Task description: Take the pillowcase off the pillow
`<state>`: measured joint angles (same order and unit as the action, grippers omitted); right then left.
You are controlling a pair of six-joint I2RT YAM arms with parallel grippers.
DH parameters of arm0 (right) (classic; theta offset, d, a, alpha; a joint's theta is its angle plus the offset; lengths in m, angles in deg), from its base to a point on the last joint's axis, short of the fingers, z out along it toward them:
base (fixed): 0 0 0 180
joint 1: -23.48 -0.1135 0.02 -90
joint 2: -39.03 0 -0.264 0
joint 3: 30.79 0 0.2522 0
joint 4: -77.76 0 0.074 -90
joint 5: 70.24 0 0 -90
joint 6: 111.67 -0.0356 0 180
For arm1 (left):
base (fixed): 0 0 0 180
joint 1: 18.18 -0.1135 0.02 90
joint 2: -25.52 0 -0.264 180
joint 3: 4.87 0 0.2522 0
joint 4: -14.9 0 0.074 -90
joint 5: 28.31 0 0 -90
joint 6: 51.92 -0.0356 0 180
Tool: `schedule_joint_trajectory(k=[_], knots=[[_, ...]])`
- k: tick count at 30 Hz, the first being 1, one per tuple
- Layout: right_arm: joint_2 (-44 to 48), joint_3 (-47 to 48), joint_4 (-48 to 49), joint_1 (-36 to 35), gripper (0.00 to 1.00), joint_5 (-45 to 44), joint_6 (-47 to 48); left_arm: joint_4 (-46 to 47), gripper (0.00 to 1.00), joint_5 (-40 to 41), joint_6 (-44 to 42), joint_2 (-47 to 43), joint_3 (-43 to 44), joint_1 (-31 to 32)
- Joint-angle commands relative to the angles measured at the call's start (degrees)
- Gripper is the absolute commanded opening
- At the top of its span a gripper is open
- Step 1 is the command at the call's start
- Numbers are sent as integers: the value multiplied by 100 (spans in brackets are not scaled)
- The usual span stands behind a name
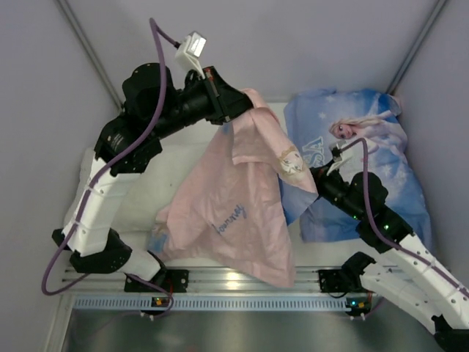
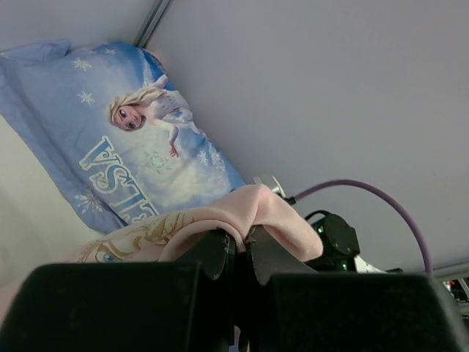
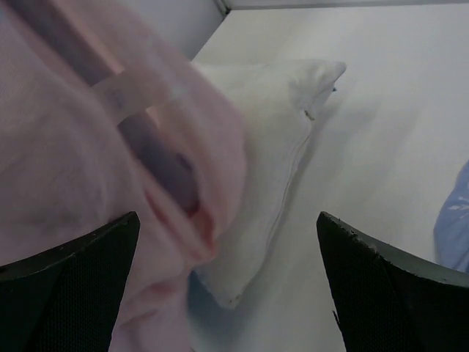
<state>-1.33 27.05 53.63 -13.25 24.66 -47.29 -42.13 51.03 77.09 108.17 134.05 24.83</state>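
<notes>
Closest to me, along the rail [image 1: 234, 279] where the arms are bolted, the lower hem of the pillowcase [image 1: 245, 213] hangs pink side out, ending just above the rail. My right claw [image 3: 229, 220] sits a little further in. Its fingers are spread wide with nothing between them. In its wrist view the pink cloth [image 3: 88, 147] hangs blurred beside its left finger [image 3: 88, 264]; I cannot tell whether they touch.

Beyond that claw the pillow [image 3: 271, 147] lies bare and white on the table [image 3: 381, 110], one corner toward the claw. From above, the pillow [image 1: 146, 183] shows on the left of the table, under my left arm and partly behind the hanging case.

Further back and higher, my left claw [image 1: 233, 117] is pressed together on a bunched fold of the pillowcase [image 2: 256, 209], and the whole sleeve drapes down from that pinch toward me. In the wrist view the fold sits humped over the left claw's [image 2: 240, 246] closed fingertips.

At the far right lies a second pillow in a blue Elsa cover [image 1: 366, 147], flat on the table.
</notes>
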Motion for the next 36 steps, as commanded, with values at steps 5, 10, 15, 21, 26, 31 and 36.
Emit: schedule_joint_trajectory(k=[5, 10, 15, 21, 26, 31, 36], knots=[[1257, -514, -299, -133, 100, 1065, -443, 890, 0, 72, -94, 567, 421, 15], [1426, -496, -150, -133, 99, 1425, -145, 943, 0, -59, -165, 1042, 430, -20], [751, -733, 938, -141, 99, 1566, 251, 951, 0, -402, -130, 1139, 298, -38], [-840, -646, 2714, -290, 100, 1294, 120, 951, 0, -525, -121, 1077, 149, -46], [-1990, -226, 3533, -1298, 99, 120, 215, 1083, 0, -876, 133, 1297, 87, -46], [-2678, -39, 4349, -2109, 100, -1227, 401, 1259, 0, -1035, 266, 1271, -106, -38], [-3302, 65, 4992, -2400, 99, -2017, 295, 1338, 0, -1009, 257, 1043, -404, -46]])
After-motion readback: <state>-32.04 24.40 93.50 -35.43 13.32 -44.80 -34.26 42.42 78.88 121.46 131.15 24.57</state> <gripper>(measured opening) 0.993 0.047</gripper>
